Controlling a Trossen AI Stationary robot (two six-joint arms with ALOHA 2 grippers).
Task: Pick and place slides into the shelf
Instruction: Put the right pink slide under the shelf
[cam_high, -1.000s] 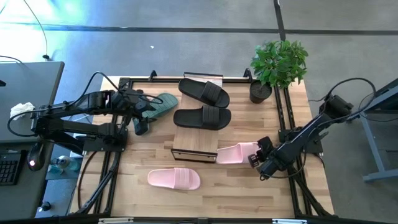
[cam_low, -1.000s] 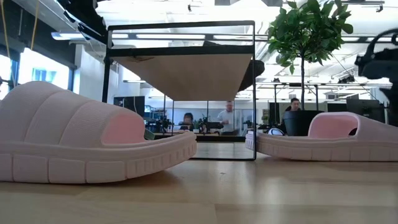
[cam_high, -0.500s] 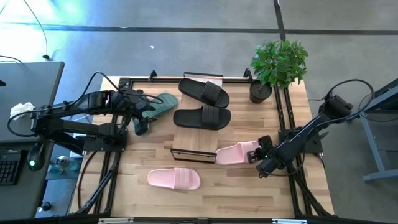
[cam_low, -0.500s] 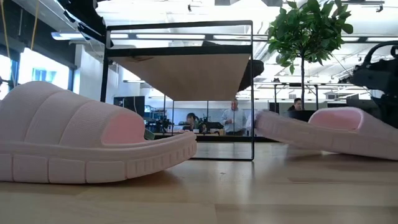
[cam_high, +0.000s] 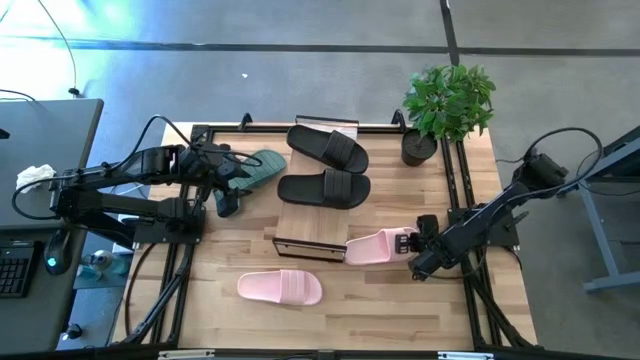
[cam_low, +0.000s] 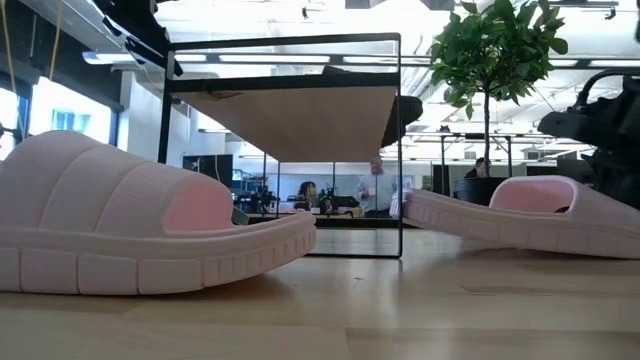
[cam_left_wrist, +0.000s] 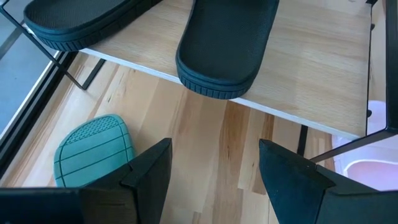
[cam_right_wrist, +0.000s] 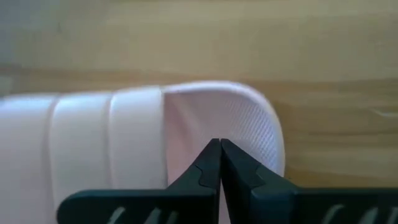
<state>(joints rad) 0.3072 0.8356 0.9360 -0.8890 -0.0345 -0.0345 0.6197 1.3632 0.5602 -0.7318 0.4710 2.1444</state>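
Note:
The shelf (cam_high: 312, 226) stands mid-table with two black slides (cam_high: 328, 148) (cam_high: 325, 188) on its plank top. A pale pink slide (cam_high: 375, 246) lies tilted just right of the shelf, and my right gripper (cam_high: 412, 248) is shut over its end away from the shelf. A second pink slide (cam_high: 280, 288) lies flat on its sole near the front edge. A green slide (cam_high: 256, 167) lies left of the shelf. My left gripper (cam_left_wrist: 214, 158) hangs open above the table between the green slide (cam_left_wrist: 93, 149) and the shelf, touching nothing. My right gripper has its shut fingertips (cam_right_wrist: 211, 158) down on the pink slide's textured footbed (cam_right_wrist: 249, 134), at the rounded end just past the ribbed strap's edge. Nothing shows between the fingers. They come slanting down from the table's right. The slide's end toward the shelf (cam_low: 420, 205) is raised, the gripper's end low.
A potted plant (cam_high: 448, 100) stands at the far right corner. Black frame rails (cam_high: 455, 190) run along the table's sides. Bare wood lies between the shelf's front and the near pink slide (cam_low: 130, 220). People sit in the room behind the table.
The pink slide by my right gripper lay flat a second ago. Its end toward the shelf has since tipped up, while the end under the gripper has stayed low. My right gripper has rolled and edged slightly toward the shelf.

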